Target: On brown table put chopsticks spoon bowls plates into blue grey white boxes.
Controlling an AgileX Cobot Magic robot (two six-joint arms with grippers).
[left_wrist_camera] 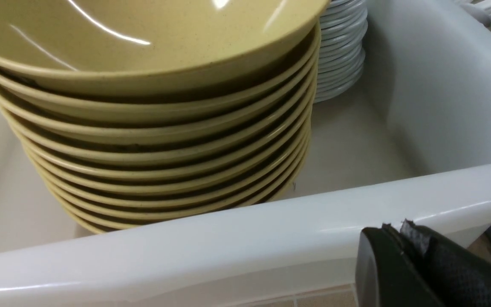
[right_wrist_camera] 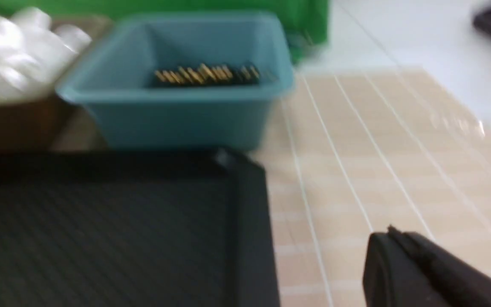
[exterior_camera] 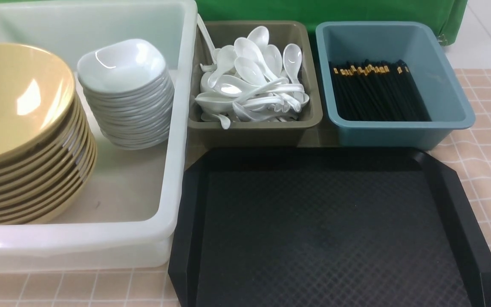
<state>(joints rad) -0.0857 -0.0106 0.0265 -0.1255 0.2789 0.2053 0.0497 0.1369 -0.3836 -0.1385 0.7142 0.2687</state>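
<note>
Table (right_wrist_camera: 377,140): both tools closed, empty.

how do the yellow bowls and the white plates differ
The bowls are mustard yellow; the plates are white. The bowls are round and much wider; the plates are small rounded squares. The bowl stack sits nearer the robot, on its left; the plate stack stands farther back. Both are glossy, neatly stacked, and inside the white box.
</note>
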